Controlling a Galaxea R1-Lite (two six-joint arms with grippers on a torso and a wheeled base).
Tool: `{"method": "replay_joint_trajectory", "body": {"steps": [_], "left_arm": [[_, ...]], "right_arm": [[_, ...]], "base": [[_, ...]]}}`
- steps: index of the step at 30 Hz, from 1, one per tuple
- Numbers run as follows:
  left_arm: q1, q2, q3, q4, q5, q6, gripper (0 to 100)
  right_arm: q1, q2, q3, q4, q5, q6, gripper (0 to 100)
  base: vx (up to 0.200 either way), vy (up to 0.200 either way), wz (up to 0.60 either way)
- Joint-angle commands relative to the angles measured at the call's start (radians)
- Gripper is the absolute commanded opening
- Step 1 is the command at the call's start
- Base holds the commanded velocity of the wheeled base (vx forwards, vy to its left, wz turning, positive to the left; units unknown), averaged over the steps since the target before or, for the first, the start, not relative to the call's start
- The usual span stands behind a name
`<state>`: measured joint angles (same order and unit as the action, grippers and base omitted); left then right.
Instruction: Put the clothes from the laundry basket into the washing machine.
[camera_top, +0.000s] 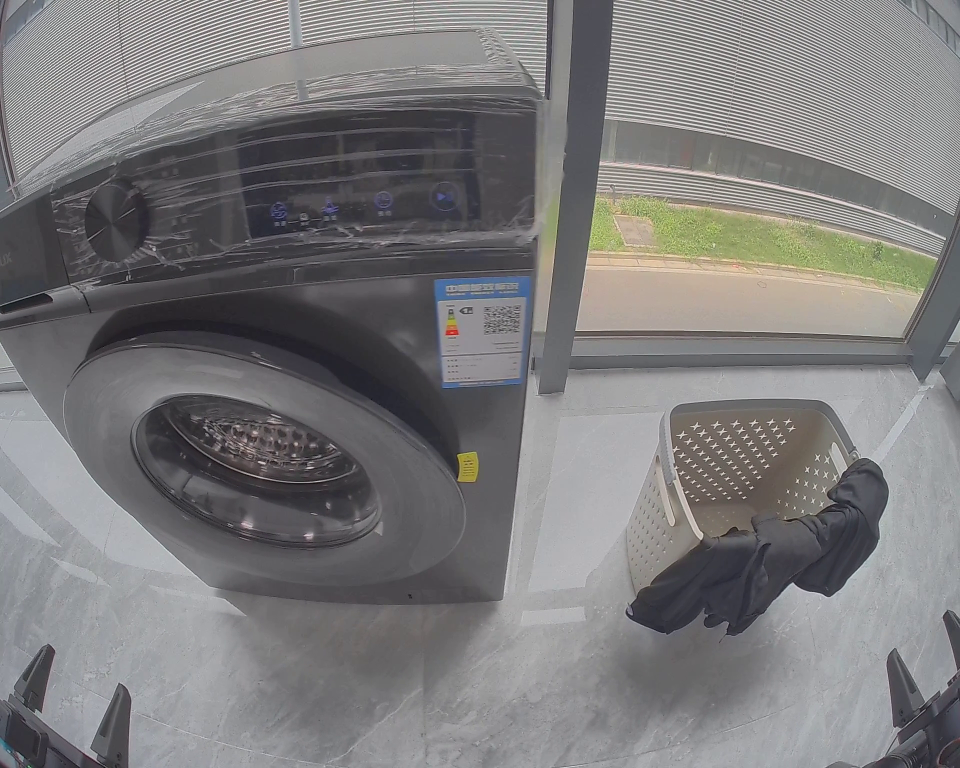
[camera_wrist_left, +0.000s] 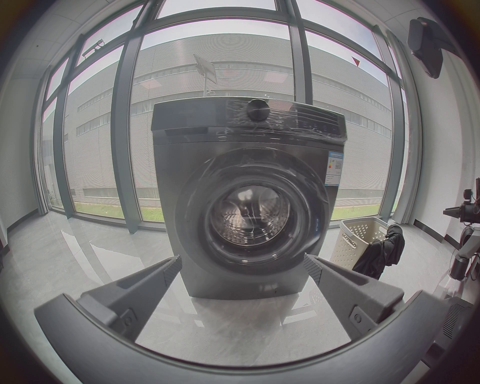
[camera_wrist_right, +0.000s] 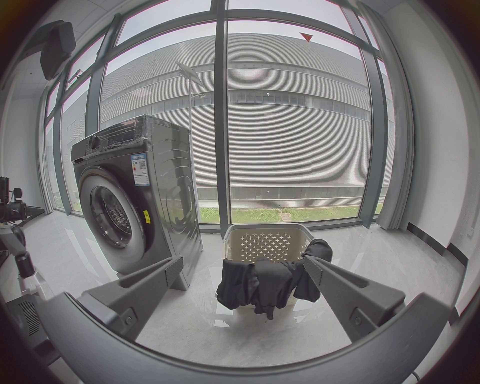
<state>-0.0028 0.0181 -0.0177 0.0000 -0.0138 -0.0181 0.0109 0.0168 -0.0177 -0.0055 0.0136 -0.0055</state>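
Hanging over the laundry basket (camera_top: 760, 406) rim at lower right are black clothes (camera_top: 760, 575); left gripper (camera_top: 75, 700) and right gripper (camera_top: 925, 650) gape empty.

Before me the washing machine (camera_top: 300, 300) is dark grey, its label (camera_top: 482, 330) blue and white, its sticker (camera_top: 467, 466) yellow. The basket (camera_top: 650, 530) is cream, patterned with small stars; the clothes (camera_top: 760, 570) black; the floor (camera_top: 450, 680) veined grey.
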Motion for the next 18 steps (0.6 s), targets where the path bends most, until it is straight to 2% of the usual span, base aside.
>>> {"method": "replay_joint_trajectory", "body": {"steps": [1, 18], "left_arm": [[0.0, -0.018, 0.018, 0.0, 0.0, 0.0, 100], [0.0, -0.018, 0.016, 0.0, 0.0, 0.0, 100]], "right_arm": [[0.0, -0.009, 0.018, -0.001, 0.0, -0.001, 100], [0.0, -0.009, 0.018, -0.001, 0.0, -0.001, 100]], "base": [[0.0, 0.2, 0.0], [0.0, 0.2, 0.0]]}}
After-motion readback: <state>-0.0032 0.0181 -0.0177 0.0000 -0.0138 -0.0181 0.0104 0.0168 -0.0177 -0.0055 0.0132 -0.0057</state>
